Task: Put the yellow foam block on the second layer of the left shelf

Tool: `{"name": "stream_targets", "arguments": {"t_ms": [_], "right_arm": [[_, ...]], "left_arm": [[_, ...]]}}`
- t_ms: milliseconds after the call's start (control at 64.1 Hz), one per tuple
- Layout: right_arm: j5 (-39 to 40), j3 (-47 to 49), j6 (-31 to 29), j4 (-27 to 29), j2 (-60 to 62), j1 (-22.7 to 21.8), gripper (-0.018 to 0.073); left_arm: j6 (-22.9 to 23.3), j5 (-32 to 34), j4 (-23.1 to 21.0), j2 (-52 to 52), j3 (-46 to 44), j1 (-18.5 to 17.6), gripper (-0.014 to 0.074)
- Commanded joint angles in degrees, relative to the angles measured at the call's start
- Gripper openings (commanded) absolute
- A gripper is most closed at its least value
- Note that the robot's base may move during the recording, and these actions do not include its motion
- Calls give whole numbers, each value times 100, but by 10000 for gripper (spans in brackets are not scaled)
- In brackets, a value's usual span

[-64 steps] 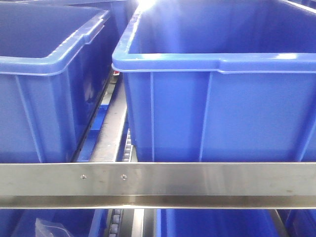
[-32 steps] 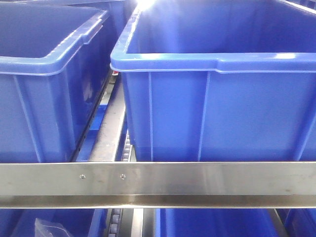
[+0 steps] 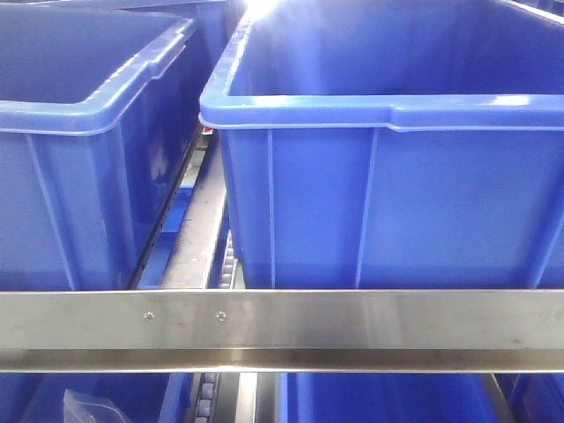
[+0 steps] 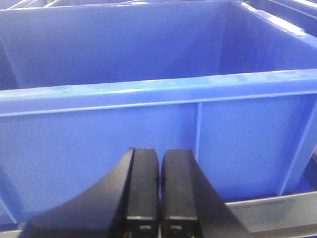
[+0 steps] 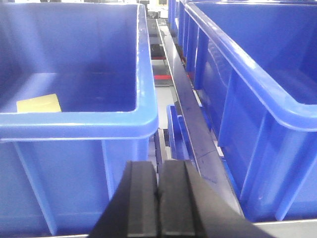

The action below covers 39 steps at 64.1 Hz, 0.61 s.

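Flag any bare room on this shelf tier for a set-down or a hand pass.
Free: floor of the blue bin, right of the yellow foam block against its left side. The neighbouring bin looks open too, though its floor is hidden. Crowded: the gap between the bins holds a steel divider. Right gripper and left gripper are shut.

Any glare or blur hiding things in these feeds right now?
Front view: blown-out glare at the top, above the right blue bin; front rail sharp. Left wrist: soft, bluish haze; left tool darkly silhouetted. Right wrist: clearer; yellow foam block visible inside a bin.
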<state>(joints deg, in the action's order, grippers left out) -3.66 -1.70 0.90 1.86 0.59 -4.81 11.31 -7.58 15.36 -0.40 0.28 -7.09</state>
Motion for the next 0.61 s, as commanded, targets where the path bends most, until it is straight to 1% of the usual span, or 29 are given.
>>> {"name": "stream_targets", "arguments": {"t_ms": [0, 593], "right_arm": [[583, 122, 14, -44, 108, -46, 64], [583, 122, 14, -44, 108, -46, 64]], "left_arm": [[22, 491, -16, -73, 158, -43, 137], [22, 491, -16, -73, 158, -43, 137]]}}
